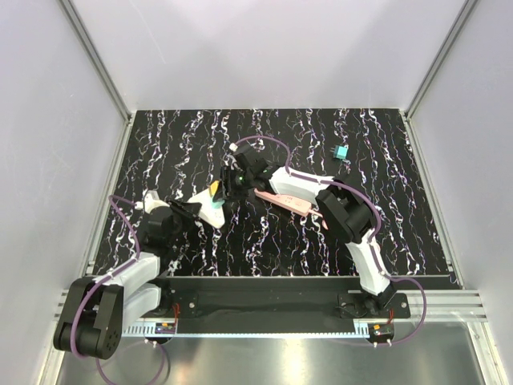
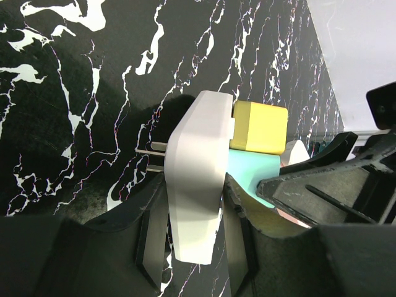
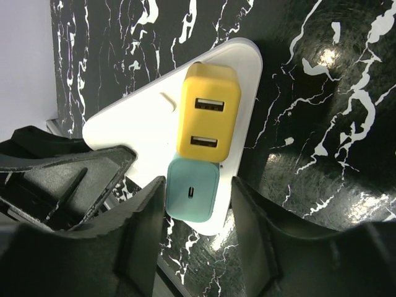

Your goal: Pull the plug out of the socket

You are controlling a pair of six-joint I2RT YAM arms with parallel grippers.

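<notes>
Bracing the white triangular socket [image 2: 198,161], the left gripper [image 2: 195,238] pinches its faces at bottom centre. That leaves the right gripper [image 3: 195,213], spread around the teal plug [image 3: 192,193], free to tug, I reckon.

Mostly hidden behind yellow plug [image 2: 260,127]: teal plug [image 2: 247,176]. Partly covered by right arm [image 1: 346,215]: pink power strip [image 1: 287,200]. Too small to identify: teal item [image 1: 341,152].

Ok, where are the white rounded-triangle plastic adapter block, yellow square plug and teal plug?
White rounded-triangle plastic adapter block [image 3: 139,119]: right wrist view, flat face.
Yellow square plug [image 3: 207,122]: right wrist view, between ports.
Teal plug [image 3: 191,193]: right wrist view, centre slot.
</notes>
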